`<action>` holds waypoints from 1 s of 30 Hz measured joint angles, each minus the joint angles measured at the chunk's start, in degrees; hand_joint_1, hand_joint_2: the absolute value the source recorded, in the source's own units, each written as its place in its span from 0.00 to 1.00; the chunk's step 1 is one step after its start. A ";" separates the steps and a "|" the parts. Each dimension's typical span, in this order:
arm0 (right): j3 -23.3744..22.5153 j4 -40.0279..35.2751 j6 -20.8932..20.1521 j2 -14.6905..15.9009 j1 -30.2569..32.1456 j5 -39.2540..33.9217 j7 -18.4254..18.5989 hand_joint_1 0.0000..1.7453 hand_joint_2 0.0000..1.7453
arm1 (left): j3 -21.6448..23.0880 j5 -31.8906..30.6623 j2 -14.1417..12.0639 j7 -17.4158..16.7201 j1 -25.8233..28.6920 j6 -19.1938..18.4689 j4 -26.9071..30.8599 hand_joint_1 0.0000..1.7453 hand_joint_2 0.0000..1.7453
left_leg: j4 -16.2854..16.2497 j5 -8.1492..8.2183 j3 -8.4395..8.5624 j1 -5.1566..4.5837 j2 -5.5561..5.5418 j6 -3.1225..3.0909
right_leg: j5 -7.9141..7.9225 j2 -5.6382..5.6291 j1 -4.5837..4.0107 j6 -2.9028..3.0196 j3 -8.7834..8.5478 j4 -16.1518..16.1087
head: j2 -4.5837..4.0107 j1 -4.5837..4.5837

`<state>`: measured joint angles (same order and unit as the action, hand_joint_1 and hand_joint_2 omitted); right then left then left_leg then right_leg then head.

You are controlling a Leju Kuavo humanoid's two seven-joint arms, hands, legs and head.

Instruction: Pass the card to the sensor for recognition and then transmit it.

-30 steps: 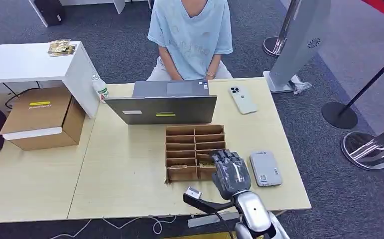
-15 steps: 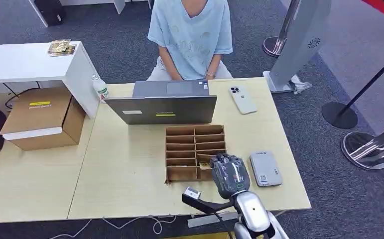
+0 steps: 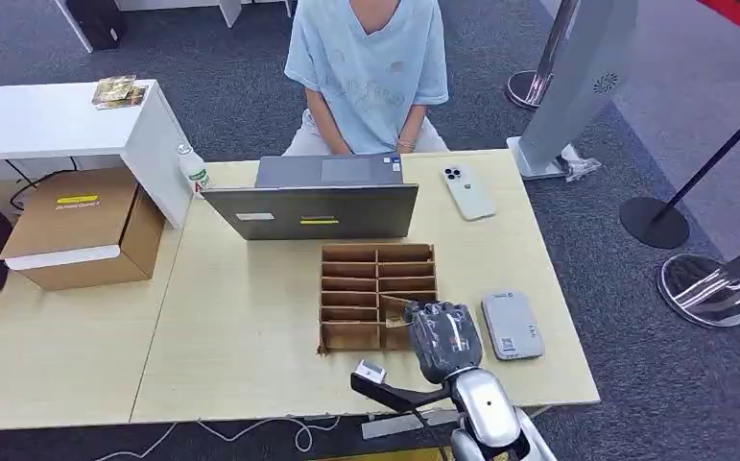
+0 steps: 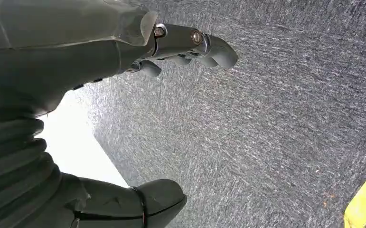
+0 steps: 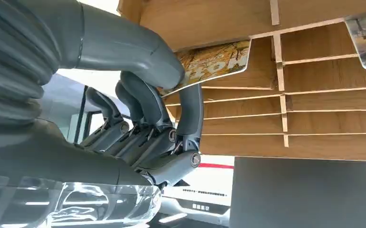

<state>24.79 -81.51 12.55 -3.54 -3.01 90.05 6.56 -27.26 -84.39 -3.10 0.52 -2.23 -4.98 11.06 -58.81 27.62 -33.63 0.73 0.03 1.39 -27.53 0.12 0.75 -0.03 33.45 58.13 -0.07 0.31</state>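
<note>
Fingers (image 5: 190, 111) and thumb of the right hand (image 3: 444, 338) pinch the card (image 5: 209, 64) at the near right corner of the wooden organizer (image 3: 377, 293). The left hand (image 4: 76, 52) hangs over grey carpet, fingers loosely apart, holding nothing. Right of the organizer lies the grey sensor (image 3: 512, 325); beyond it, a laptop (image 3: 313, 206), phone (image 3: 467, 192) and a seated person (image 3: 368, 72).

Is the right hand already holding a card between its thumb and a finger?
Yes, the right hand pinches a card at the wooden organizer.
</note>
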 joint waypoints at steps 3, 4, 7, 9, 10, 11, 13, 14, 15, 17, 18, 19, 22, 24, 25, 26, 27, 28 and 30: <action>0.00 -0.22 -0.02 0.00 -0.01 0.00 0.07 1.00 1.00 | 0.00 0.00 0.00 0.00 0.00 0.00 0.00 0.00 1.00 | 0.00 0.00 0.00 0.00 0.00 0.00 | 0.00 0.00 0.00 0.00 0.00 0.00 | 0.00 0.00; 0.00 -0.24 -0.02 0.00 0.00 0.00 0.07 1.00 1.00 | 0.00 0.00 0.00 0.00 0.00 0.00 0.00 0.00 1.00 | 0.00 0.00 0.00 0.00 0.00 0.00 | 0.00 0.00 0.00 0.00 0.00 0.00 | 0.00 0.00; 0.00 -0.67 0.37 0.00 0.09 -0.70 -0.15 1.00 1.00 | 0.00 0.00 0.00 0.00 0.00 0.00 0.00 0.00 1.00 | 0.00 0.00 0.00 0.00 0.00 0.00 | 0.00 0.00 0.00 0.00 0.00 0.00 | 0.00 -0.02; -0.02 -0.90 1.09 0.00 0.15 -1.55 -0.61 1.00 1.00 | -0.02 0.00 0.00 0.00 -0.01 0.00 0.00 0.00 1.00 | 0.00 0.00 0.00 0.00 0.00 0.00 | 0.00 0.00 0.00 0.00 0.00 0.00 | 0.00 0.00; -0.11 -1.16 1.46 0.00 0.25 -1.88 -0.98 1.00 1.00 | -0.02 0.00 0.00 0.04 0.00 0.00 0.00 0.00 1.00 | 0.00 0.00 0.00 0.00 0.00 0.00 | 0.00 0.00 0.00 0.00 0.00 0.00 | 0.00 -0.02; -0.15 -1.36 1.75 0.00 0.32 -2.19 -1.14 1.00 1.00 | -0.04 0.00 0.00 0.07 0.00 0.00 0.00 0.00 1.00 | 0.00 0.00 0.00 0.00 0.00 0.00 | 0.00 0.00 0.00 0.00 0.00 0.00 | 0.00 0.00; -0.24 -1.68 2.14 0.00 0.48 -2.67 -1.53 1.00 1.00 | -0.15 -0.02 0.00 0.07 0.00 0.00 0.00 0.00 1.00 | 0.00 0.00 0.00 0.00 0.00 0.00 | 0.00 0.00 0.00 0.00 0.00 0.00 | 0.00 -0.02; -0.31 -1.79 2.32 0.00 0.55 -2.97 -1.68 1.00 1.00 | -0.24 -0.02 0.00 0.07 0.00 0.02 0.00 0.00 1.00 | 0.00 0.00 0.00 0.00 0.00 0.00 | 0.00 0.00 0.00 0.00 0.00 0.00 | 0.00 0.00; -0.39 -1.92 2.51 0.00 0.65 -3.51 -2.03 1.00 1.00 | -0.31 -0.02 0.00 0.07 0.00 0.02 0.00 0.00 1.00 | 0.00 0.00 0.00 0.00 0.00 0.00 | 0.00 0.00 0.00 0.00 0.01 0.00 | 0.00 0.00; -0.68 -2.25 2.88 -0.02 0.89 -4.91 -2.71 1.00 1.00 | -0.37 -0.04 0.00 0.07 0.00 0.02 0.00 0.00 1.00 | 0.00 0.00 0.00 0.00 0.00 0.00 | 0.00 0.00 0.00 0.00 0.01 0.00 | 0.00 0.00; -0.83 -2.38 3.02 -0.02 1.04 -6.00 -3.26 1.00 1.00 | -0.39 -0.04 0.02 0.07 0.00 0.02 0.00 0.00 1.00 | 0.00 0.00 0.00 0.00 0.00 0.00 | 0.00 0.00 0.00 0.00 0.00 0.00 | 0.00 0.00; -1.14 -2.60 3.06 -0.11 1.22 -7.92 -4.07 1.00 1.00 | -0.42 -0.04 0.02 0.09 0.00 0.02 0.00 0.00 1.00 | 0.00 0.00 0.00 0.00 0.00 0.00 | 0.00 0.00 0.00 0.00 0.00 0.00 | 0.00 -0.02; -1.90 -3.19 2.58 -0.37 1.72 -15.31 -7.11 1.00 1.00 | -0.46 -0.07 0.02 0.09 -0.01 0.02 0.00 0.00 1.00 | 0.00 0.00 0.00 0.00 0.00 0.00 | 0.00 0.00 0.00 0.00 0.01 0.00 | 0.00 -0.02; -2.67 -3.85 1.99 -0.61 2.11 -20.38 -9.16 1.00 1.00 | -0.48 -0.09 0.02 0.11 -0.01 0.02 0.00 0.00 1.00 | 0.00 0.00 0.00 0.00 0.00 0.00 | 0.00 0.00 0.00 0.00 0.01 0.00 | 0.00 -0.02; -3.08 -4.24 1.57 -0.63 2.37 -22.92 -10.10 1.00 1.00 | -0.52 -0.11 0.02 0.11 -0.01 0.02 0.00 0.00 1.00 | 0.00 0.00 0.00 0.00 0.00 0.00 | 0.00 0.00 0.00 0.00 0.01 0.00 | 0.00 0.00; -3.43 -4.63 1.33 -0.66 2.58 -24.75 -10.73 1.00 1.00 | -0.55 -0.11 0.02 0.11 -0.01 0.02 0.00 0.00 1.00 | 0.00 0.00 0.00 0.00 0.00 0.00 | 0.00 0.00 0.00 0.00 0.01 0.00 | 0.00 0.00; -3.74 -4.87 1.20 -0.66 2.74 -25.33 -11.06 1.00 1.00 | -0.63 -0.11 0.02 0.11 -0.02 0.02 0.00 0.00 1.00 | 0.00 0.00 0.00 0.00 0.00 0.00 | 0.00 0.00 0.00 0.00 0.01 0.00 | 0.00 0.00; -4.02 -5.14 1.14 -0.68 2.88 -25.70 -11.23 1.00 1.00 | -0.79 -0.11 0.02 0.11 -0.03 0.02 0.00 0.00 1.00 | 0.00 0.00 0.00 0.00 0.00 0.00 | 0.00 0.00 0.00 0.00 0.01 0.00 | 0.00 0.00; -4.39 -5.55 0.96 -0.68 3.11 -25.92 -11.39 1.00 1.00 | -0.94 -0.11 0.02 0.11 -0.02 0.04 0.00 0.00 1.00 | 0.00 0.00 0.00 0.00 0.00 0.00 | 0.00 0.00 0.00 0.00 0.01 0.00 | 0.00 0.00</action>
<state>20.39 -87.06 13.51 -4.22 0.10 64.13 -4.83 -28.20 -84.50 -3.08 0.63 -2.25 -4.94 11.06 -58.81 27.62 -33.63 0.73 0.03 1.39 -27.53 0.11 0.75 -0.03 33.46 58.13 -0.07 0.31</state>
